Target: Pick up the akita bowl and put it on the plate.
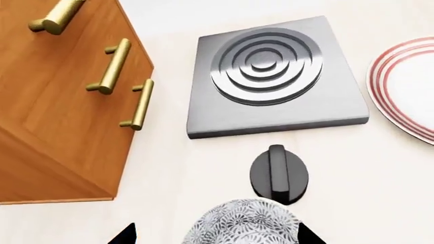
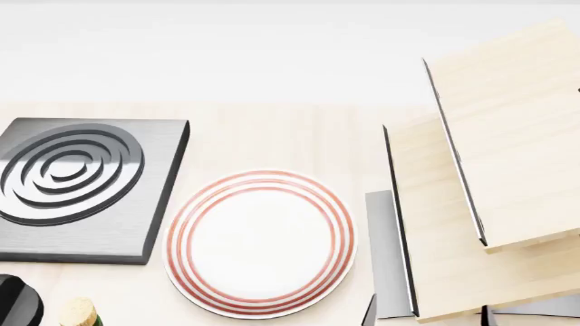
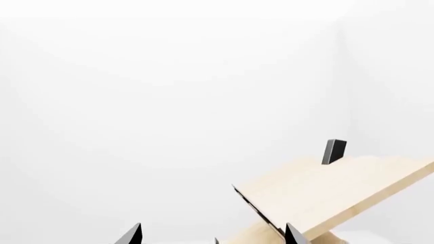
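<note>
Pale wood tabletop (image 2: 299, 136), white walls, left jaws open above akita bowl (image 1: 241, 223), right spread.

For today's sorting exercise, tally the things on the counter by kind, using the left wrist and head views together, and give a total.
Akita bowl: 1
Plate: 1
Stove burner: 1
Black knob: 1
Wooden drawer cabinet: 1
Light wooden rack: 1
Cork-topped bottle: 1
Total: 7
</note>
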You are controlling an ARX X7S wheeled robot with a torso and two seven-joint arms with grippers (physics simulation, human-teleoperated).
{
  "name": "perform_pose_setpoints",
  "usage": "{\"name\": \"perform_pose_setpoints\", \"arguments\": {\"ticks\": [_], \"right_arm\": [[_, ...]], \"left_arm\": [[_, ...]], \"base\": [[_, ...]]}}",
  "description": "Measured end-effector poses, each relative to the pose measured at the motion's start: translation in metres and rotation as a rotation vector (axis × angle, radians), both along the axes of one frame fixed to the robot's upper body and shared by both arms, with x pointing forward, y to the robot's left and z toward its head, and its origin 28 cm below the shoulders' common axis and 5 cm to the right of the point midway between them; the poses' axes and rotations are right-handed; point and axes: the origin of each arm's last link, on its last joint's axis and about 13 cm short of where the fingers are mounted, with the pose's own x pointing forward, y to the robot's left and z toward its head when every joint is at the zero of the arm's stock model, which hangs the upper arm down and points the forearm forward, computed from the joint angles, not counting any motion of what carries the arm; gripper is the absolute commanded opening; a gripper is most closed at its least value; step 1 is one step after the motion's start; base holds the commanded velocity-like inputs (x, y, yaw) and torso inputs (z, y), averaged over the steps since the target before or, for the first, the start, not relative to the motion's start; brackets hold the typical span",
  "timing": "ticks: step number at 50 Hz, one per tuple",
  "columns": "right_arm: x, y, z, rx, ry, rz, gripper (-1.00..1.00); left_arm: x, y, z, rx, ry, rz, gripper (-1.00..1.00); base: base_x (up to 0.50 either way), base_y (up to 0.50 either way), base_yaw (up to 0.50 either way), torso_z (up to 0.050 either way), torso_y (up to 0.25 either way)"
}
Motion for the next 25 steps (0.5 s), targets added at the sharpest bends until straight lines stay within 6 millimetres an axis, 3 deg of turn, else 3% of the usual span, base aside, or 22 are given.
{"name": "perform_pose_setpoints", "arguments": {"ticks": [25], "right_arm": [[0.002,0.000,-0.002,0.000,0.008,-0.002,1.00]], "left_arm": [[-0.008,0.006,-0.011,-0.061,0.084,0.018,1.00]], "base": [[0.00,0.00,0.00,0.000,0.000]]}}
